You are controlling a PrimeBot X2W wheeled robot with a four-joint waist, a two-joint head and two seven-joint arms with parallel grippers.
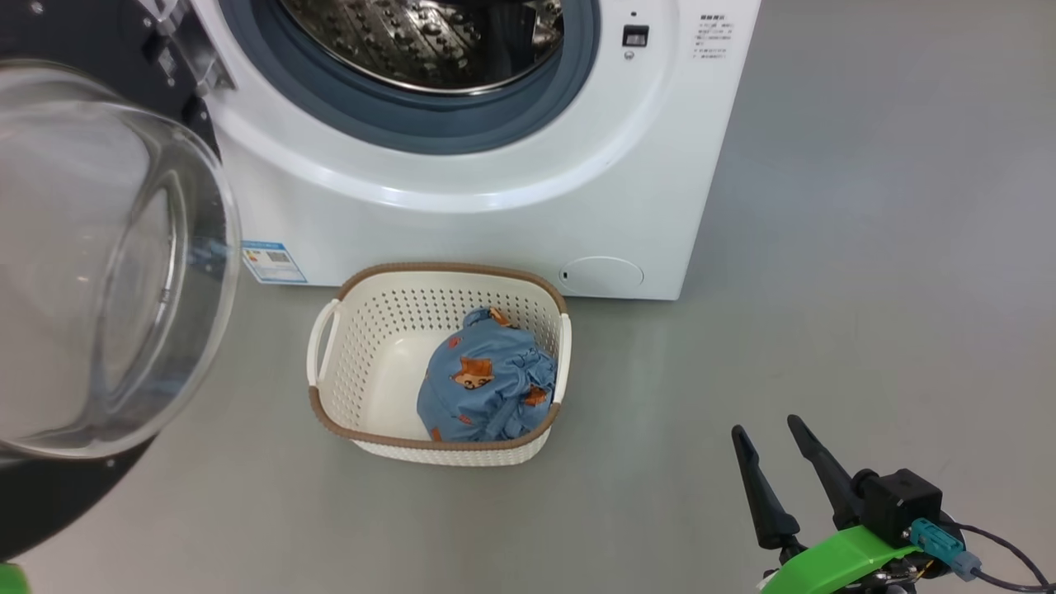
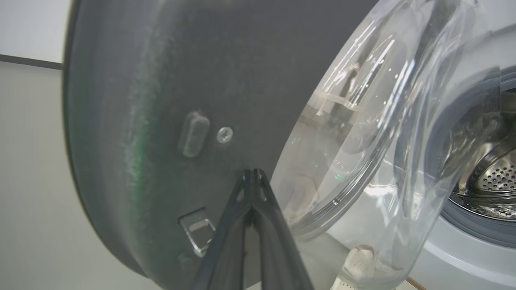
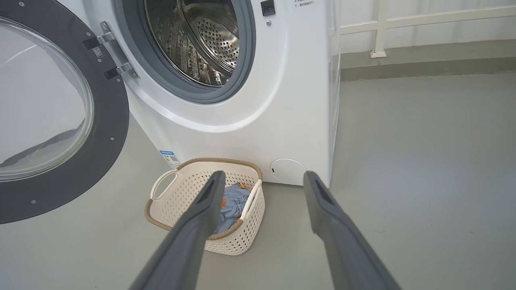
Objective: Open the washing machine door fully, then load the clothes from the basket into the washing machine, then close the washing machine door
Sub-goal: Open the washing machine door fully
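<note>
1. The washing machine door (image 1: 99,264) stands swung open at the far left of the head view. Its clear glass bowl bulges toward the camera and its black rim runs along the lower left edge.
2. In the left wrist view, the left gripper (image 2: 253,174) has its two dark fingers pressed together with nothing between them. The tips point at the dark inner face of the door rim, just below a screw (image 2: 225,135). Whether they touch the rim cannot be told.
3. A hinge (image 3: 113,52) joins the door to the white washing machine (image 1: 495,223). A blue sticker (image 1: 274,261) sits low on the left of the machine's front.
4. The machine's mouth is uncovered, showing a grey rubber gasket (image 1: 396,115) around a steel drum (image 1: 429,41) with holes in it.
5. The basket (image 1: 371,330) stands on the grey floor (image 1: 866,247) just in front of the machine, below its mouth.
6. The clothes (image 1: 487,375), a blue bundle with orange figures, lie inside the basket against its right wall.
7. A round flap (image 1: 602,275) sits low on the machine's front, just past the basket's back right corner.
8. The right gripper (image 1: 764,425) is at the lower right, well apart from the basket. Its fingers are spread wide and empty. In the right wrist view they frame the basket's right side and the flap.
</note>
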